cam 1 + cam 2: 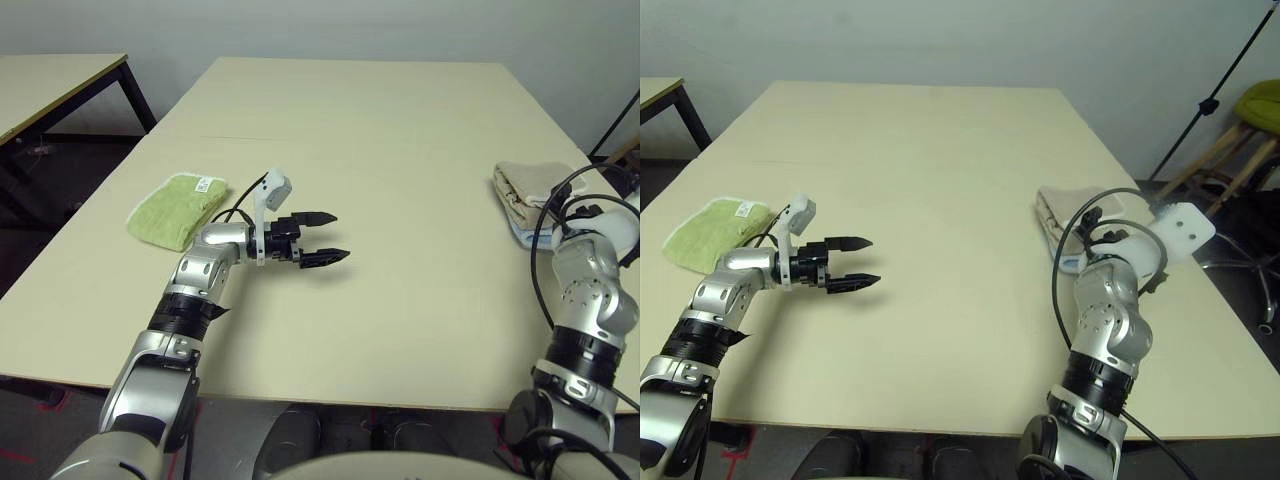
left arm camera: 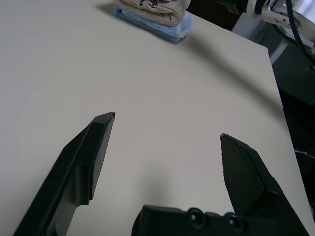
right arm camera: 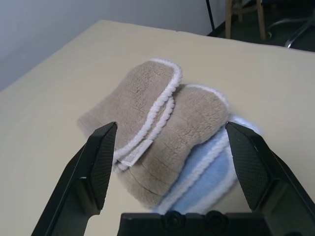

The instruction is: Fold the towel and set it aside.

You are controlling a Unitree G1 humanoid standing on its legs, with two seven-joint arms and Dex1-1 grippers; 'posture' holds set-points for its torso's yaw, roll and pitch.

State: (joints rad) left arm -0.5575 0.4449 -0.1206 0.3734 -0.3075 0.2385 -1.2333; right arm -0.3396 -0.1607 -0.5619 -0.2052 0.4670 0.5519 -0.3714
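Cream table (image 1: 380, 130), right end effector (image 3: 171, 125) wide open, empty, above tan towel (image 3: 162, 118) with white tag (image 3: 137, 153).

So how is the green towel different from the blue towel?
The green towel is on the robot's left side of the table; the blue towel is on its right. Nothing lies on the green towel, but the tan towel lies on the blue towel. Both are folded and have white edges.

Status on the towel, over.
Left gripper open, empty. Right gripper open over tan towel. Towel folded, resting on blue towel.
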